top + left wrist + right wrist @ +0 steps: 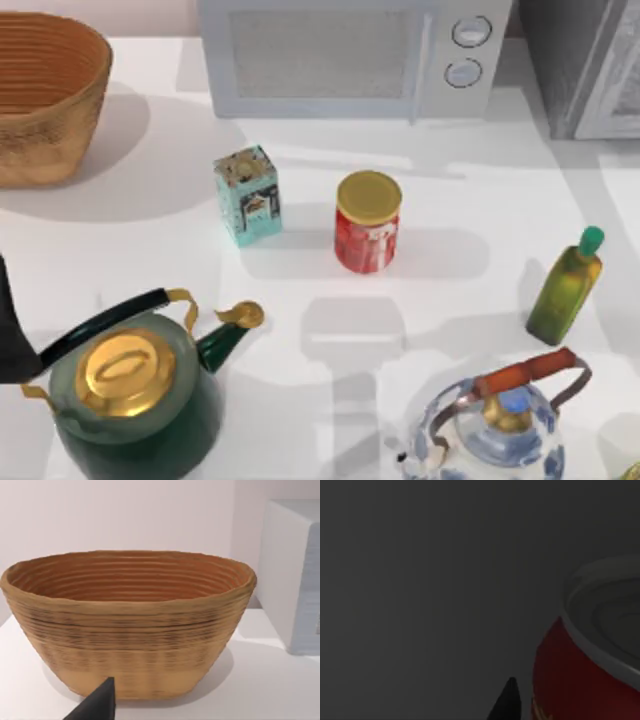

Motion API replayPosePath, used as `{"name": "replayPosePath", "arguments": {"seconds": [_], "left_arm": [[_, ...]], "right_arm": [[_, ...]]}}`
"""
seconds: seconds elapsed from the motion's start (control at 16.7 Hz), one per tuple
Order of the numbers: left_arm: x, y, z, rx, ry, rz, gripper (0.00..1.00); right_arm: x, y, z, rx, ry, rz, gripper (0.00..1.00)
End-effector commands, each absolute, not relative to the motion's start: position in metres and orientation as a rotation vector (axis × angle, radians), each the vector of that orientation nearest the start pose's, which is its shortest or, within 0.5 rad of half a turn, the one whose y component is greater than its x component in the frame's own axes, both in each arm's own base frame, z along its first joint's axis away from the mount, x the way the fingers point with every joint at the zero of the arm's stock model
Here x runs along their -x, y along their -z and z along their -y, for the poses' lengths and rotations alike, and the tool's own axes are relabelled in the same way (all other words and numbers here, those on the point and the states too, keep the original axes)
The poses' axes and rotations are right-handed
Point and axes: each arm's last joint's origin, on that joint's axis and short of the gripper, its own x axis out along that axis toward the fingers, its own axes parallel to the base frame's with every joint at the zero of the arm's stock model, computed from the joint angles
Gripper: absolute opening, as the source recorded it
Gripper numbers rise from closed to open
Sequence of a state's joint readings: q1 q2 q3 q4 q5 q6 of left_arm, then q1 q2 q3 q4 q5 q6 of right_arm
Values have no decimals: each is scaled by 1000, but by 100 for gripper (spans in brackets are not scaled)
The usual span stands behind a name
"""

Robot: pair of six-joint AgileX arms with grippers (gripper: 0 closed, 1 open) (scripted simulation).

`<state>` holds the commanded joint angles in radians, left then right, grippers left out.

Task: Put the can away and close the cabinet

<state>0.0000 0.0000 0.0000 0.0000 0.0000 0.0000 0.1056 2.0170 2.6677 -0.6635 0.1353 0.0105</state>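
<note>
Rendered kitchen scene. White worktop [480, 200] carries a white microwave [350, 55] at the back, grey cabinet [585, 65] just right of it, woven basket [45, 95] well left. Two kettles, green [130, 400] and blue-white [495, 425], sit in front, plus an oil bottle [567, 287].

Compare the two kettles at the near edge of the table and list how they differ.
The green kettle is dark green with a gold lid and a black handle; the white kettle has a blue pattern and a red-orange grip on its handle. The green kettle stands toward the table's left, the white kettle toward its right. The green kettle looks bulkier. Both stand upright with their handles raised.
</note>
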Motion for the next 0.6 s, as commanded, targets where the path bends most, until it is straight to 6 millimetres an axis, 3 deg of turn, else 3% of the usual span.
{"name": "replayPosePath", "arguments": {"seconds": [0.48, 0.6], "left_arm": [[-106, -160, 1, 0, 0, 0, 100], [-106, -160, 1, 0, 0, 0, 100]], "right_arm": [[-405, -531, -45, -3, 3, 1, 0], [-405, -531, -45, -3, 3, 1, 15]]}}
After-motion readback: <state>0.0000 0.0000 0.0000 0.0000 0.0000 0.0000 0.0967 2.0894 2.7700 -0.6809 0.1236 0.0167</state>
